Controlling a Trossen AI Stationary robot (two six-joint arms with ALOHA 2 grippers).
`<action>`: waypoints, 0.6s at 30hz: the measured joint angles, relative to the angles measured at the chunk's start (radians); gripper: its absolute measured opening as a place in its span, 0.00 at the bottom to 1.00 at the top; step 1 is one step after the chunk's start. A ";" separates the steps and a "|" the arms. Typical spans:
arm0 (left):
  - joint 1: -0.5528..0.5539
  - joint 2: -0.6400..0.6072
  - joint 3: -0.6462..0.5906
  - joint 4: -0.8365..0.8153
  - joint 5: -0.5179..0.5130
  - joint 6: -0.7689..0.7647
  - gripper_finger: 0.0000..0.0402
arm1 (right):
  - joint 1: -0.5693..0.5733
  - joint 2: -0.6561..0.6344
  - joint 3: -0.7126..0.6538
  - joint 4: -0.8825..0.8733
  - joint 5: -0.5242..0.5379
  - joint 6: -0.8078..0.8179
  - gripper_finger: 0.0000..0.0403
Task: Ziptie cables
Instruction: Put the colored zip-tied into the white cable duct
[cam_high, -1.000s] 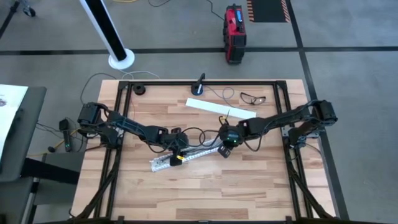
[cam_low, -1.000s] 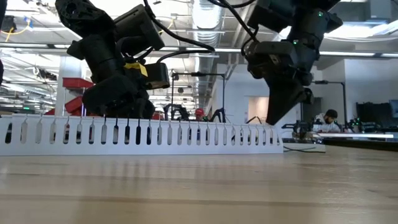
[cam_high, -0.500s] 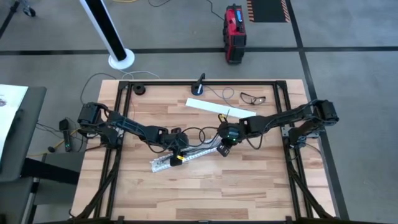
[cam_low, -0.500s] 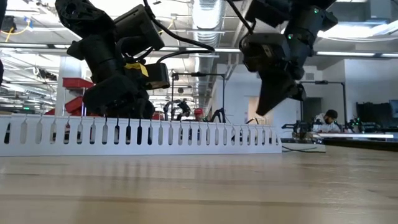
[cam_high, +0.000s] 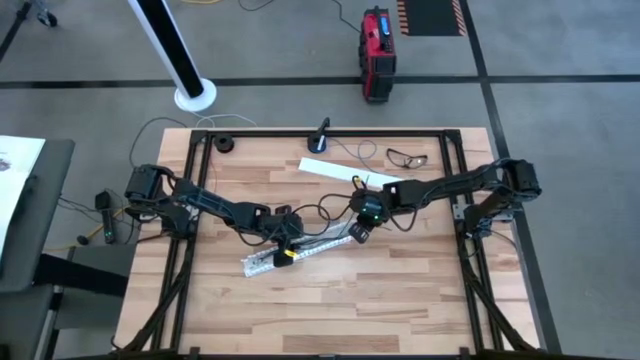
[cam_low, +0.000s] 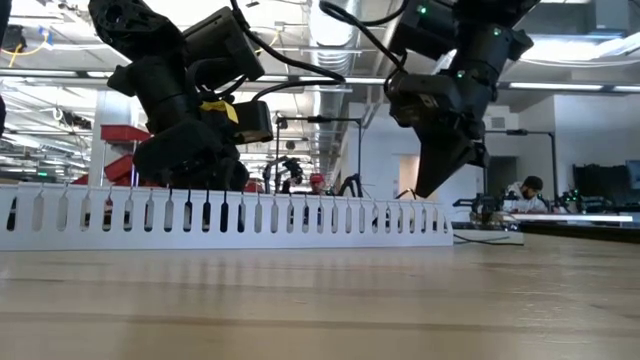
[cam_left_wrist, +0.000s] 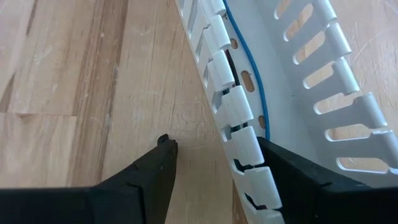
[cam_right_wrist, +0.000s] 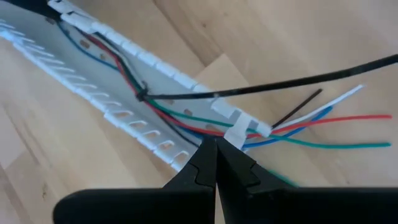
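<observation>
Cables (cam_right_wrist: 186, 121) are lying inside the white slotted duct (cam_high: 300, 250) mid-counter (cam_high: 330, 310), coloured ends fanning out past the duct's end nearest the right arm. A black tie is already cinching them w/ its long tail sticking out.

Left pincer (cam_left_wrist: 217, 168) is standing open, straddling one slotted wall of the duct, one finger outside on the wood, the other inside the channel.

Right pincer (cam_right_wrist: 216, 163) is hovering at the duct's end w/ fingers pressed together; nothing visibly between them.

Handling, judging by looks: wires are light, thin, floppy and prob. slippery, so they'll splay if nudged. Best grab is near the tied spot, where the bunch is tight, not the loose ends. The duct's tabs look flexible, so go gently.
</observation>
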 joint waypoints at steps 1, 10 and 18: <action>0.000 0.000 0.000 0.000 0.000 0.000 0.52 | -0.002 0.000 0.000 0.000 0.001 -0.006 0.00; 0.000 0.000 0.000 0.000 -0.001 -0.002 0.52 | 0.026 0.000 -0.003 -0.011 0.005 -0.002 0.00; 0.000 0.000 0.000 0.002 -0.004 -0.011 0.52 | 0.032 -0.002 -0.046 0.007 0.016 0.046 0.00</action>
